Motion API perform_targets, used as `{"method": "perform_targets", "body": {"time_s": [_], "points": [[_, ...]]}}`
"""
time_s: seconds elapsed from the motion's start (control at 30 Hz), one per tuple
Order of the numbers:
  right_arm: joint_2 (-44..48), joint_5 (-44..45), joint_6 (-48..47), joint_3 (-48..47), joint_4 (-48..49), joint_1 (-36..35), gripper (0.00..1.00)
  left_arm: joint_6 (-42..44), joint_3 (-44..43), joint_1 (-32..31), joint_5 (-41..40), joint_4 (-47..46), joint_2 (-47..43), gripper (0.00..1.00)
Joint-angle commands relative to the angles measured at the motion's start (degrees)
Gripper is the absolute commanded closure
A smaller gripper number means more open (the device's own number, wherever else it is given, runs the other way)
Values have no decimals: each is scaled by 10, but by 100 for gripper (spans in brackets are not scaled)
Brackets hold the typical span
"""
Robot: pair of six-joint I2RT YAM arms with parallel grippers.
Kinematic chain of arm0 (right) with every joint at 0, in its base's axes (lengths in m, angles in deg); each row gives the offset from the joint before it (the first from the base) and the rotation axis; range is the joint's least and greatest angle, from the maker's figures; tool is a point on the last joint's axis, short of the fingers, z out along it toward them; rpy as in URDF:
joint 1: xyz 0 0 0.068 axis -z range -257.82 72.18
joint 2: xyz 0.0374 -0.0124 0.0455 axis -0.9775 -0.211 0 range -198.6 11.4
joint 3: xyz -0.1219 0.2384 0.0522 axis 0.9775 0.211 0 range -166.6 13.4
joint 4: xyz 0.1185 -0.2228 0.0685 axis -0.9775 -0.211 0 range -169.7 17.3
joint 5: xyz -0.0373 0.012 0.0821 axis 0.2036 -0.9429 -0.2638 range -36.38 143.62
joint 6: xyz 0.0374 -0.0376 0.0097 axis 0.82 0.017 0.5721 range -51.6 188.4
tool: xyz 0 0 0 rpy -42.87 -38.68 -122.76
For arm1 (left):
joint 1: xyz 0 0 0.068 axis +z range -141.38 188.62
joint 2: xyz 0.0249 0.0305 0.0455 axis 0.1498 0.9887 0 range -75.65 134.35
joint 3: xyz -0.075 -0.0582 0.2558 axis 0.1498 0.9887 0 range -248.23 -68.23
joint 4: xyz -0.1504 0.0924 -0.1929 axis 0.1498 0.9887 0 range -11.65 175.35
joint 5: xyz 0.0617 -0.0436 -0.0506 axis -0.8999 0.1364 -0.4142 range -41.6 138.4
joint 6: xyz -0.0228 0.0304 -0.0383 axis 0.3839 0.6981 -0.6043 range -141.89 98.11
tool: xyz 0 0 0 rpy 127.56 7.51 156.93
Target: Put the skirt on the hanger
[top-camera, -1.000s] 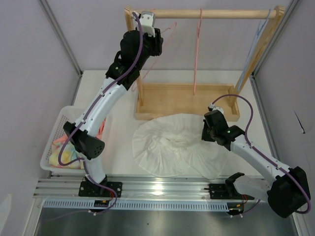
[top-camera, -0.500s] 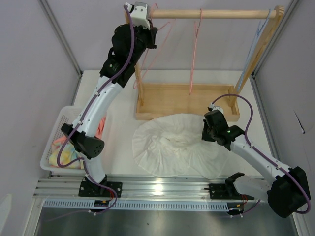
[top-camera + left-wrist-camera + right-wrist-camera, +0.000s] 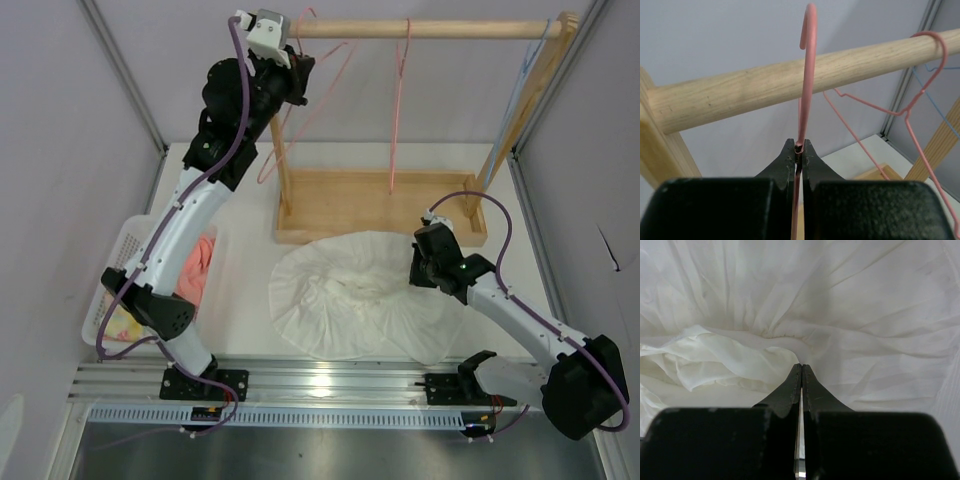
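Broadest first: the white table (image 3: 245, 280) carries the skirt (image 3: 350, 295), which lies spread flat and round in front of the wooden rack (image 3: 370, 205), its far edge just beside the rack's base. Up top, the rail (image 3: 740, 90) runs across, with a deeper pink hanger (image 3: 400, 100) near its middle and a blue one (image 3: 525, 70) at the far right.

Now the hanger (image 3: 806, 75). The left end effector (image 3: 799, 145) is clamped tight on its thin neck at the rail's left end, the hook rising in front of the wood. We cannot tell whether the hook is clear of the rail.

Down low, the right end effector (image 3: 801, 366) is closed to a sliver, its tips at the gathered fabric. We cannot tell whether a fold is caught between them.

The risks, as we judge them: a wire that thin could twist in the pinch, the hook could snag the rail on the way off, and the swinging frame could tangle with the neighbouring hanger. The skirt's light cloth may slide or bunch.
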Motion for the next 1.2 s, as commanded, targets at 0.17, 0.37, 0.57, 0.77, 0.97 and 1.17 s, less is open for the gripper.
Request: {"method": "perform_targets", "body": {"time_s": [0.17,0.37,0.57,0.77,0.97,1.17], "points": [[-3,-2,-9,-5,14,2,100,13,35,5,57,-61,-58,100],[-1,0,-10,-6,11,3,100,13,9,6,59,-16,-53,100],[-6,-2,-8,-5,15,3,100,11,151,6,61,-29,-150,100],[-7,-4,-8,-11,11,2,100,1,319,5,96,-15,-274,100],[2,-3,-11,-23,-7,3,100,-7,434,-6,177,44,-381,100],[7,0,-14,-30,-18,3,100,-7,516,-109,174,104,-435,100]]}}
